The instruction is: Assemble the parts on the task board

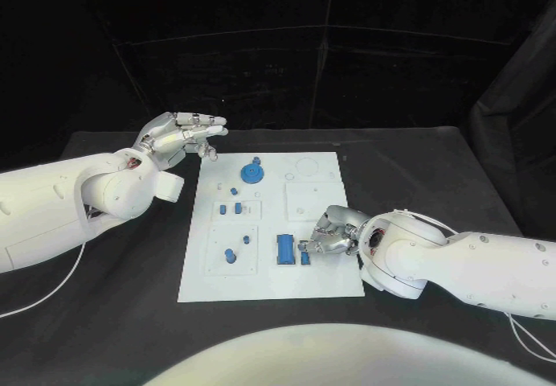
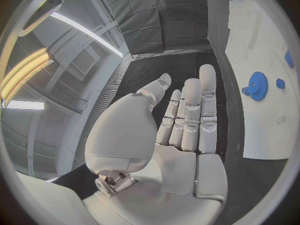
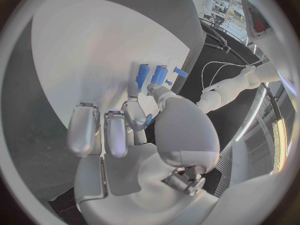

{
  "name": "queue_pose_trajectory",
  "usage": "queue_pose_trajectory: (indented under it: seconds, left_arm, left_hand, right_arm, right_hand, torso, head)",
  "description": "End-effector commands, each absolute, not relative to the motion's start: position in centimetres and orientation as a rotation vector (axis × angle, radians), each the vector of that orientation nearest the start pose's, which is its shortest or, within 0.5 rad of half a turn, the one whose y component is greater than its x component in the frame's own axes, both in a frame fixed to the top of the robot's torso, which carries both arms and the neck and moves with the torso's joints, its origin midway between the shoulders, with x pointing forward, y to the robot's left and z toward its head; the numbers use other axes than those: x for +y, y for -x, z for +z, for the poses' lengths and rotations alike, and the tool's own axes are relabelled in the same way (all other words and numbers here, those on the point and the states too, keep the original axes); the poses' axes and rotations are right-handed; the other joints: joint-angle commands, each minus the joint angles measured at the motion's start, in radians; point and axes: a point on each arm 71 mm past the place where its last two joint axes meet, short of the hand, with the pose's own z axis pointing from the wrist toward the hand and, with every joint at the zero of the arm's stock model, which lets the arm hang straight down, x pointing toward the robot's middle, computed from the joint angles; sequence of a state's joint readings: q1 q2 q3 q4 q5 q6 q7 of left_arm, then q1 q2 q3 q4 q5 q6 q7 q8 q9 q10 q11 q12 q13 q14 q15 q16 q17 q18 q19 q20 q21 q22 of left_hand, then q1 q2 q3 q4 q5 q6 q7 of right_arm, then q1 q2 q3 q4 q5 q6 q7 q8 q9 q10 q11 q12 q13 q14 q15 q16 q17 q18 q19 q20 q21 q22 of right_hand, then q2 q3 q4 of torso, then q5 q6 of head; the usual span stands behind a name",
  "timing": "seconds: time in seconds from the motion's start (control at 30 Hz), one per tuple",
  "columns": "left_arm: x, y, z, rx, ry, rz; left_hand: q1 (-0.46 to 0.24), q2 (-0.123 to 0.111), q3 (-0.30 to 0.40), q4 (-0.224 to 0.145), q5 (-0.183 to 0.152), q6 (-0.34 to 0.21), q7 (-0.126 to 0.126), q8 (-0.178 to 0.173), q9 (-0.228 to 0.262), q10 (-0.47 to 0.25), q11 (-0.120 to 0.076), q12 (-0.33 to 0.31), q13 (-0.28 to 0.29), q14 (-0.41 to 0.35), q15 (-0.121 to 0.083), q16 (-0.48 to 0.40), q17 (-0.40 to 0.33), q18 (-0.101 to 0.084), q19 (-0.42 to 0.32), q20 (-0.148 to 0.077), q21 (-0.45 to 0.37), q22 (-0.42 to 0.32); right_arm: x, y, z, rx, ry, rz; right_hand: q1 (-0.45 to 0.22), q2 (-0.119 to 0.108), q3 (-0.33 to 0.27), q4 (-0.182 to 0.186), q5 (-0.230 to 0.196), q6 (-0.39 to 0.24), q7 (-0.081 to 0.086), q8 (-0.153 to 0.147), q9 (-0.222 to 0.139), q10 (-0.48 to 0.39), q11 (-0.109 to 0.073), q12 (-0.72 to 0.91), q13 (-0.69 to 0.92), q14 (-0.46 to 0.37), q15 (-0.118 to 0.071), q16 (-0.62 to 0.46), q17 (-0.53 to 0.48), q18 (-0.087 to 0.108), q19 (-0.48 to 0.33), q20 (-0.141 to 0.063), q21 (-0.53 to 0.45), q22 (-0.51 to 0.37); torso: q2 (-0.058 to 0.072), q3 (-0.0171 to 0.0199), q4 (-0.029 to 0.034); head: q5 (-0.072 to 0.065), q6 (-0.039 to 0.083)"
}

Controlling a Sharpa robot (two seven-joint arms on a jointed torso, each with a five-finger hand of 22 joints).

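The right hand [image 1: 328, 236] is held above the task board [image 1: 312, 277] toward its five o'clock corner, fingers curled down over a small blue part [image 1: 306, 258] on the plate, just beside the upright blue block [image 1: 285, 249] at its nine o'clock. The left hand [image 1: 186, 133] hovers off the board's eleven o'clock corner over the black tabletop [image 1: 417, 153], fingers straight and close together, holding nothing; the blue gear [image 1: 251, 172] lies on the board at the hand's four o'clock, with smaller blue parts [image 1: 230, 208] further down toward six.
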State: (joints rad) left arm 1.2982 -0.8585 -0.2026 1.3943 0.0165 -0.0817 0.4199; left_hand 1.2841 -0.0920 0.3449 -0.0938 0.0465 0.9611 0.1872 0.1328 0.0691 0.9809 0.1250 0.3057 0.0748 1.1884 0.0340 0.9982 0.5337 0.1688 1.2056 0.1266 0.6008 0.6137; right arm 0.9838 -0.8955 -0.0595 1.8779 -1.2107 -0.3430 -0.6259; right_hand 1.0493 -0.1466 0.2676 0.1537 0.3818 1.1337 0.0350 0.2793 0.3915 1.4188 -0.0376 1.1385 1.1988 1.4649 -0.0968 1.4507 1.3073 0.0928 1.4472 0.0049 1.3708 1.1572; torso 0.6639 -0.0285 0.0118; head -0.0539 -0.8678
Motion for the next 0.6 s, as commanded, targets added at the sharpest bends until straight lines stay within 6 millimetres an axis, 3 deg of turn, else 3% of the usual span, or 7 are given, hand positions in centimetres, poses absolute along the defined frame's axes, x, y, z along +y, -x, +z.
queue_pose_trajectory:
  seconds: [0.03,0.4,0.6]
  left_arm:
    - [24.76,-50.40,-19.11,1.532,1.050,-1.593]
    - [24.78,-50.40,-19.13,1.534,1.051,-1.592]
    - [24.80,-50.40,-19.13,1.535,1.051,-1.593]
  left_hand:
    - [0.000,0.010,-0.003,0.001,0.002,-0.003,0.004,0.005,-0.001,-0.008,-0.002,0.006,-0.001,-0.005,0.000,0.005,-0.001,0.013,-0.005,0.004,-0.006,-0.001]
    - [0.000,0.010,-0.003,0.001,0.002,-0.003,0.004,0.005,-0.001,-0.008,-0.002,0.006,-0.001,-0.005,0.000,0.005,-0.001,0.013,-0.005,0.004,-0.006,-0.001]
    - [0.000,0.010,-0.003,0.001,0.002,-0.003,0.004,0.005,-0.001,-0.008,-0.002,0.006,-0.001,-0.005,0.000,0.005,-0.001,0.013,-0.005,0.004,-0.006,-0.001]
  right_arm:
    - [-15.60,-36.44,-26.53,2.165,-0.314,0.558]
    - [-15.63,-36.30,-26.47,2.171,-0.290,0.556]
    - [-15.93,-36.10,-26.18,2.154,-0.268,0.587]
  right_hand:
    - [-0.012,0.003,-0.022,0.002,-0.011,-0.001,0.007,-0.005,0.002,0.002,0.004,-0.005,0.000,0.068,-0.003,-0.002,0.069,-0.015,0.000,0.002,-0.003,-0.002]
    - [-0.009,0.003,-0.069,0.000,-0.029,-0.005,0.009,-0.009,0.005,-0.003,0.006,-0.014,-0.003,0.066,-0.001,-0.008,0.061,-0.013,-0.004,0.003,-0.009,-0.012]
    - [0.040,0.011,-0.093,-0.033,-0.062,-0.009,0.009,-0.012,0.009,-0.006,0.006,-0.019,-0.003,0.066,-0.001,-0.012,0.058,-0.012,-0.007,0.003,-0.013,-0.017]
  torso:
    - [0.000,0.0004,-0.0010]
    - [0.000,0.0007,-0.0008]
    - [0.000,0.0015,-0.0011]
  head:
    - [-0.001,0.001]
    - [-0.003,-0.001]
    - [-0.003,0.001]
